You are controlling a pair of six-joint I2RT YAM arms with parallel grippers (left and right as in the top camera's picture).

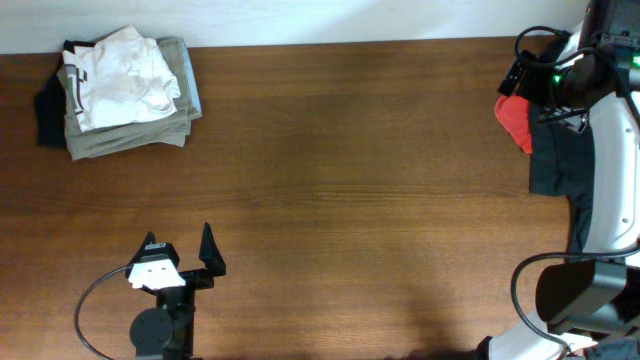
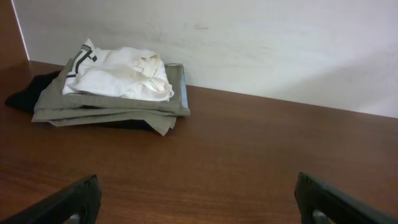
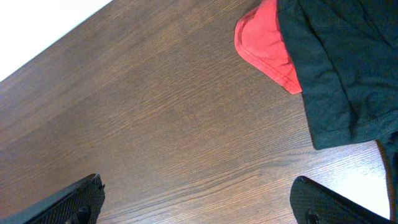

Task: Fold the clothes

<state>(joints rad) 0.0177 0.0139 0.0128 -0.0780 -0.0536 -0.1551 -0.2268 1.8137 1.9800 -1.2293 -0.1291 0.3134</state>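
The white T-shirt (image 1: 120,75) lies bunched on top of a folded khaki garment (image 1: 130,138) at the far left of the table; it also shows in the left wrist view (image 2: 118,74). A black garment (image 1: 47,115) sticks out from under that stack. A red garment (image 1: 515,120) and a loose black garment (image 1: 560,160) lie at the far right, also seen in the right wrist view, red (image 3: 267,46) and black (image 3: 336,68). My left gripper (image 1: 180,250) (image 2: 196,199) is open and empty near the front left. My right gripper (image 1: 522,72) (image 3: 199,199) is open and empty over bare wood beside the red garment.
The khaki stack (image 2: 112,109) sits close to the white back wall (image 2: 280,43), with a blue-grey edge (image 2: 183,93) showing in it. The right arm's body (image 1: 610,160) covers part of the black garment at the table's right edge. The wooden table (image 1: 350,180) spans the view.
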